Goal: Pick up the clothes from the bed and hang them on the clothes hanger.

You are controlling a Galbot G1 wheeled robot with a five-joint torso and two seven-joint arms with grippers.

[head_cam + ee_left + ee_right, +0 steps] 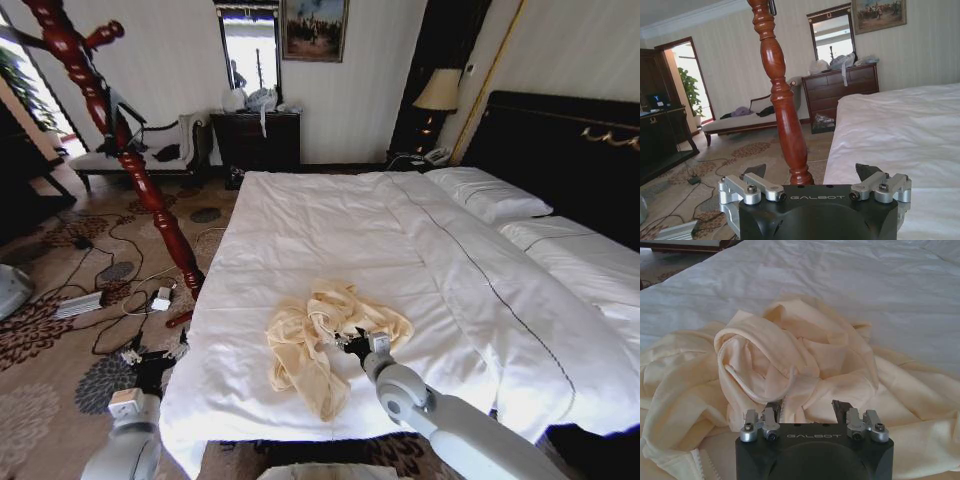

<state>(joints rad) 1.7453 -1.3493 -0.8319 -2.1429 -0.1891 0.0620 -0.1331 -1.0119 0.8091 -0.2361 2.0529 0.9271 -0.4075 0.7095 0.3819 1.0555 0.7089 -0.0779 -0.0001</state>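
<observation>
The clothes are one cream-yellow shirt, lying crumpled on the white duvet of the bed near its foot edge. My right gripper is down in the shirt's right side. In the right wrist view the right gripper is closing its fingers on a raised fold of the clothes. The clothes hanger, a red-brown turned post, leans up left of the bed. My left gripper hangs low beside the bed's corner, open and empty, facing the clothes hanger's post.
Cables, a power strip and a plug box lie on the patterned carpet by the stand's foot. A dark dresser and a cushioned bench stand along the far wall. Pillows and a black headboard are on the right.
</observation>
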